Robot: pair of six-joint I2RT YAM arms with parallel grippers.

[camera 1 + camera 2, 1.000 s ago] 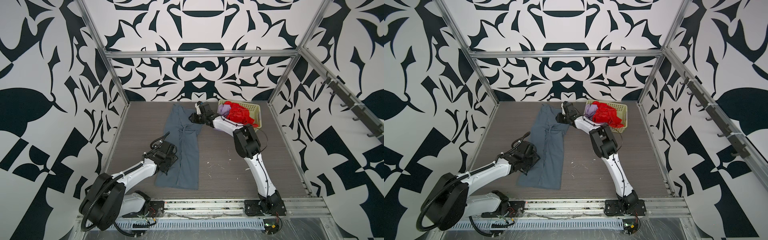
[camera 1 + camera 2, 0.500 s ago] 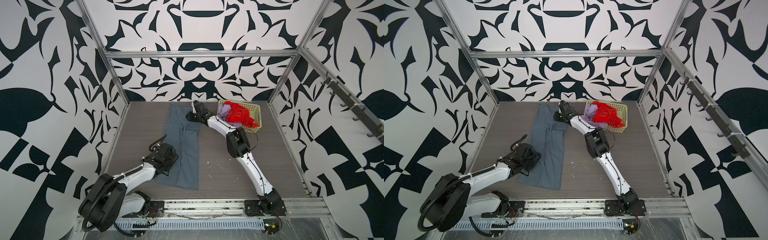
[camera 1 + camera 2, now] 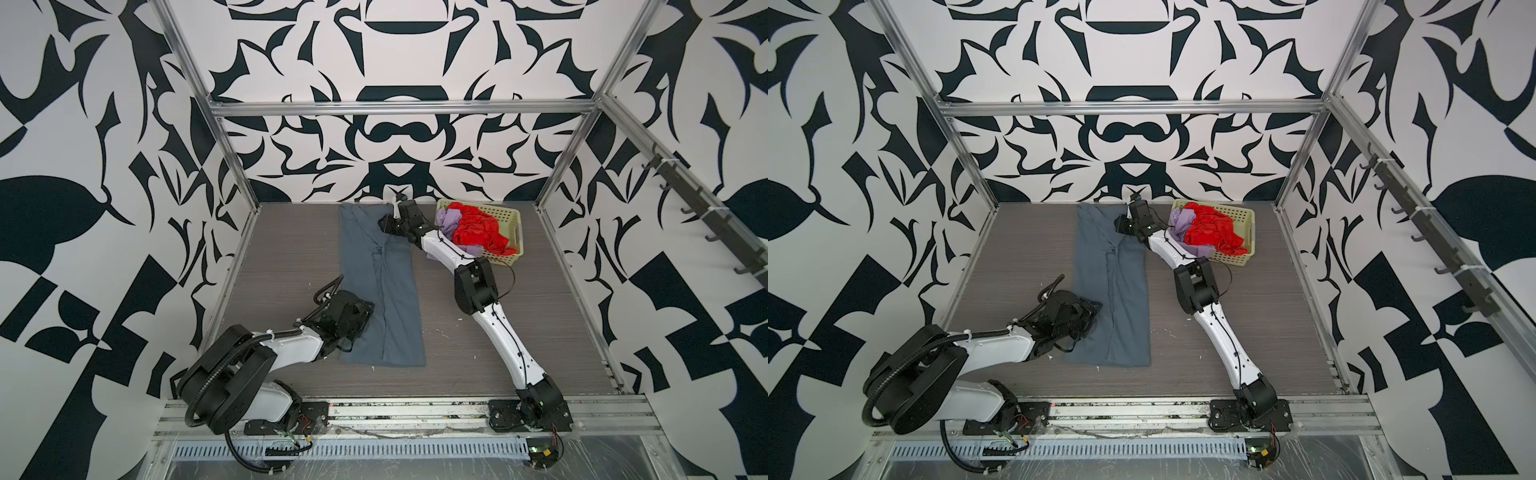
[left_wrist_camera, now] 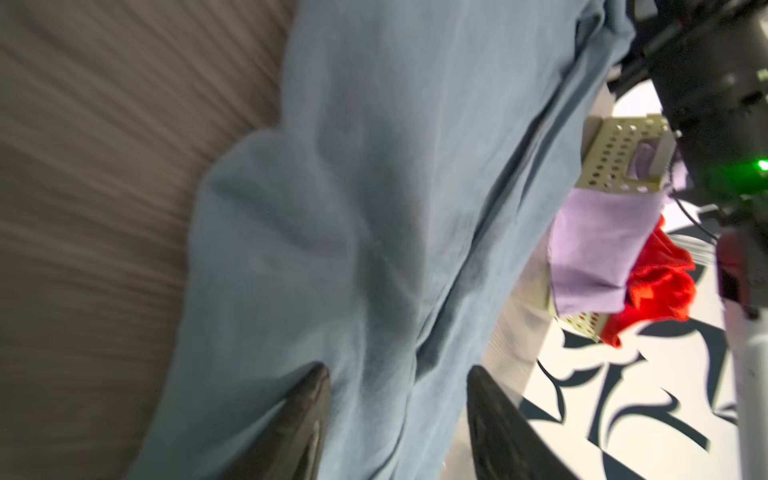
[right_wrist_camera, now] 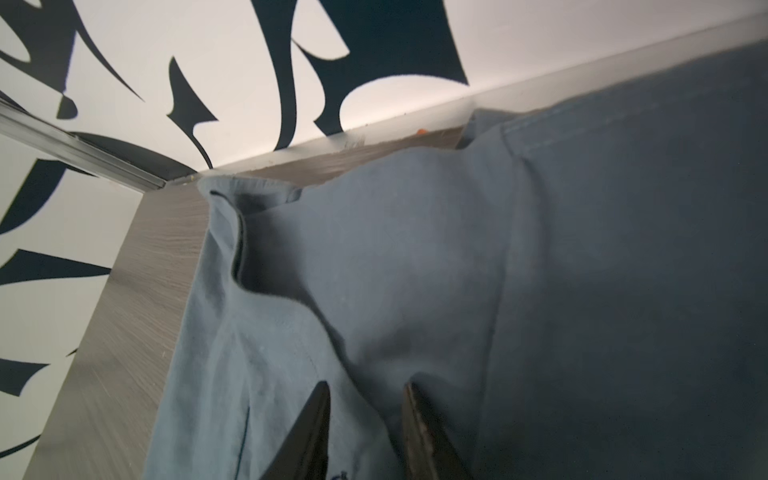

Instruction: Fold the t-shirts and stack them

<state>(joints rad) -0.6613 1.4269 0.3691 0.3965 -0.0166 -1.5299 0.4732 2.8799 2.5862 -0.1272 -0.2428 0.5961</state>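
Note:
The slate blue-grey t-shirt [image 3: 386, 291] [image 3: 1125, 291] lies folded into a long narrow strip down the table's middle. My left gripper [image 3: 365, 313] [image 4: 399, 370] lies low at the strip's near left edge, jaws open, with cloth [image 4: 374, 166] running between the fingers. My right gripper [image 3: 384, 224] [image 5: 365, 384] rests on the strip's far right edge near the back wall, open, its tips pressing the cloth [image 5: 415, 270] with a raised fold between them. The red t-shirt [image 3: 478, 228] [image 4: 660, 282] and the lilac t-shirt [image 3: 449, 218] [image 4: 594, 257] lie crumpled in the basket.
The cream perforated basket [image 3: 509, 216] [image 3: 1241, 214] stands at the back right, just beside my right forearm. Metal frame posts and patterned walls close in the table on three sides. Small white specks lie on the wood right of the strip.
The right arm has stretched farther toward the back wall along the shirt's far end. The left gripper has shifted slightly right, and the strip's near end has moved right with it.

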